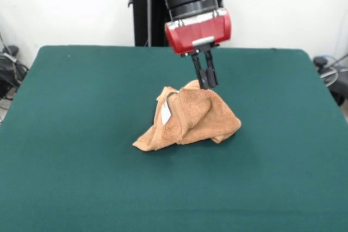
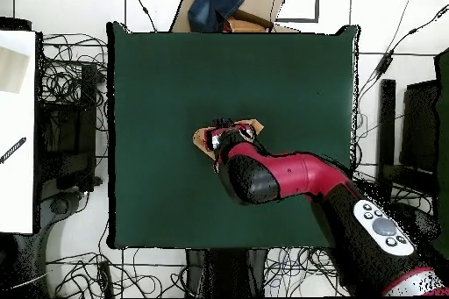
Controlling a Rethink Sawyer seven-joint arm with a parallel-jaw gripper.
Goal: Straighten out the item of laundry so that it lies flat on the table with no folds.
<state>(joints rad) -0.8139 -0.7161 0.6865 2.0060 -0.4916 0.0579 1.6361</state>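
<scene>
The orange-tan towel is bunched into a peaked heap near the middle of the dark green table. Its small white label shows on the left side of the heap. My gripper hangs from the red wrist and is shut on the towel's top edge, holding that part lifted while the rest trails on the table. In the overhead view the arm covers most of the towel; only a strip shows beyond the wrist. The gripper itself is partly visible there.
The table has wide bare felt on every side of the towel. A cardboard box with blue cloth sits past the table's far edge in the overhead view. Cables lie on the floor around the table.
</scene>
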